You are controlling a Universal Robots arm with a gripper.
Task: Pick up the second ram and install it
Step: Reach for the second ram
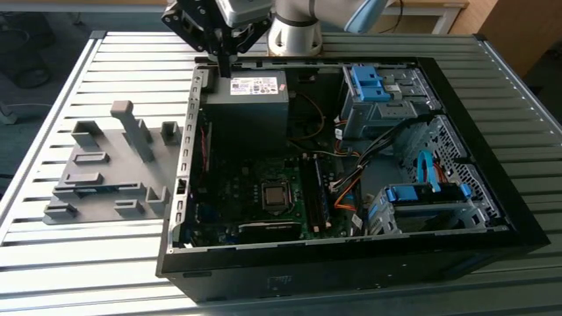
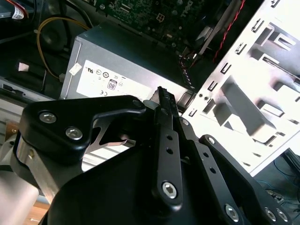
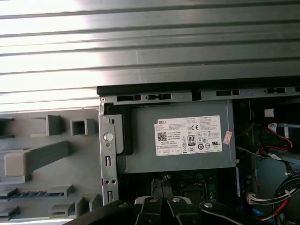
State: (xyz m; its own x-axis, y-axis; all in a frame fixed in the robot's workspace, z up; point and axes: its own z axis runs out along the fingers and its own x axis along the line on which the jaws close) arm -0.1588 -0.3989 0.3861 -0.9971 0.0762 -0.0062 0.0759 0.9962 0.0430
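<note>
Slatted metal table (image 1: 70, 263) (sunlit), wooden furniture (image 1: 518, 26) behind, dark floor (image 1: 10, 164)

Robotics lab or workshop: slatted aluminium bench (image 1: 70, 263), opened PC case (image 1: 351, 262), grey fixture plate (image 1: 97, 197), arm base (image 1: 294, 36).

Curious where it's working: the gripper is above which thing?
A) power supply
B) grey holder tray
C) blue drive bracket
A: in the exterior view the gripper hangs over the labelled power supply in the open computer case.
</note>
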